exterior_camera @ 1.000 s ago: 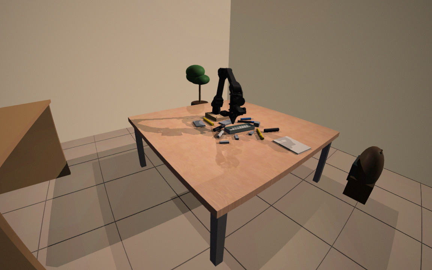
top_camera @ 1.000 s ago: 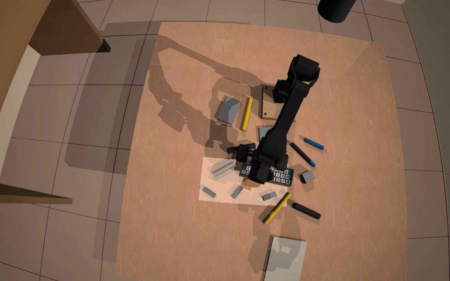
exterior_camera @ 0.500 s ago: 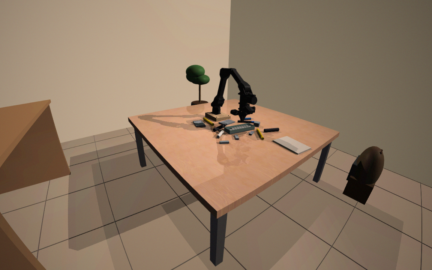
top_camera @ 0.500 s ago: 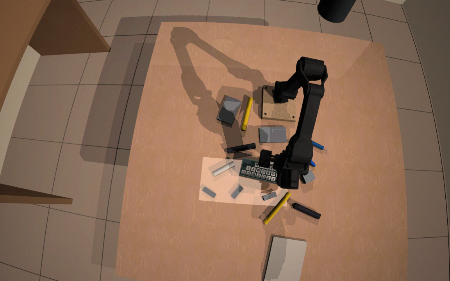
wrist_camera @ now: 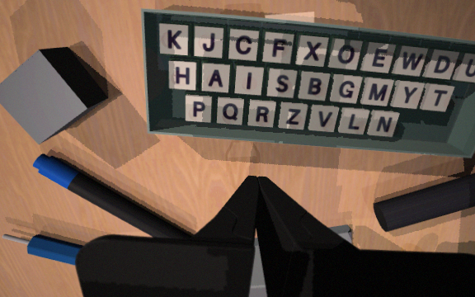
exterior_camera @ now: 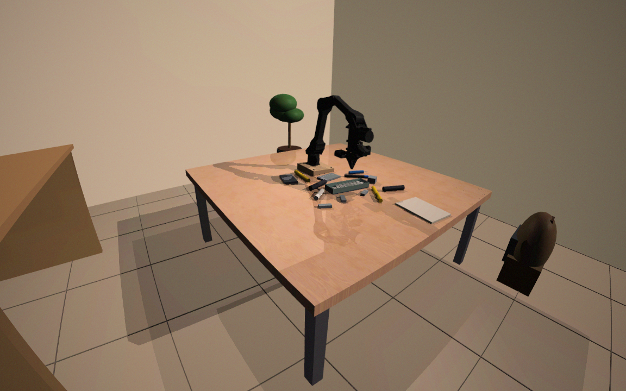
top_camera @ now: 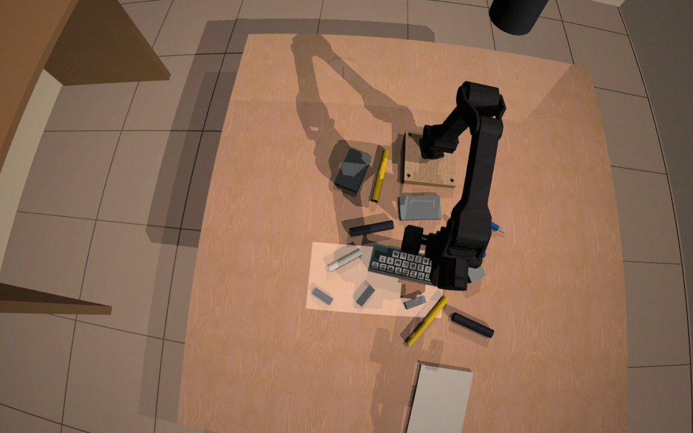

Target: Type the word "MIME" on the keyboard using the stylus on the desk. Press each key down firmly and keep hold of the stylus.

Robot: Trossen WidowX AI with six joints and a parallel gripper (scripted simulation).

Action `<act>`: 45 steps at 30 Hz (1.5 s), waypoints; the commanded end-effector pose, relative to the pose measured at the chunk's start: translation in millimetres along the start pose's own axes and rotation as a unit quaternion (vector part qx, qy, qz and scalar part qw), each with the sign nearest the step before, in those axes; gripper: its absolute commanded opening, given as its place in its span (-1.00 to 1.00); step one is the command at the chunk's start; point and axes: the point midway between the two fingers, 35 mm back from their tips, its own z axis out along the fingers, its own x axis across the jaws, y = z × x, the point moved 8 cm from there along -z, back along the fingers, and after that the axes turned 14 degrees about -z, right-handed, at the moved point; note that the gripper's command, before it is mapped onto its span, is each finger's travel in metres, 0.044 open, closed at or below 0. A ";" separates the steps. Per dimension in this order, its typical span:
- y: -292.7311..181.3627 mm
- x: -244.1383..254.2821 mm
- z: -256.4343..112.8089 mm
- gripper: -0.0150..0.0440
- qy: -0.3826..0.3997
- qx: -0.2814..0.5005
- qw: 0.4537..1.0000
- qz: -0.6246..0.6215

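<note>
The keyboard (top_camera: 378,252) (exterior_camera: 349,188) (wrist_camera: 262,135) is a dark green tray with pale letter keys in three rows. M and E are at its right and I is left of its middle in the wrist view. My gripper (exterior_camera: 351,166) (wrist_camera: 256,185) is shut and empty, above the table beside the keyboard's N-row edge. The stylus (top_camera: 497,227) (exterior_camera: 356,171) (wrist_camera: 52,249), blue with a thin metal tip, lies on the table at the lower left of the wrist view, partly hidden behind a finger. In the top view the arm hides my fingertips.
A black pen (wrist_camera: 114,205) with a blue cap lies between stylus and keyboard. A grey cube (top_camera: 475,273) (exterior_camera: 372,179) (wrist_camera: 39,95) stands beside the keyboard's K end. A black cylinder (top_camera: 371,228) (wrist_camera: 439,200), a grey slab (top_camera: 419,206) and a yellow marker (top_camera: 426,321) lie around it.
</note>
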 end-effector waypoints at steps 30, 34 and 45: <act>-6.4 18.3 -9.8 -0.05 0.012 -0.029 0.998 -0.062; -31.7 64.9 0.8 0.02 0.046 -0.089 0.967 -0.236; -116.5 139.2 34.5 0.02 0.111 -0.236 0.754 -0.603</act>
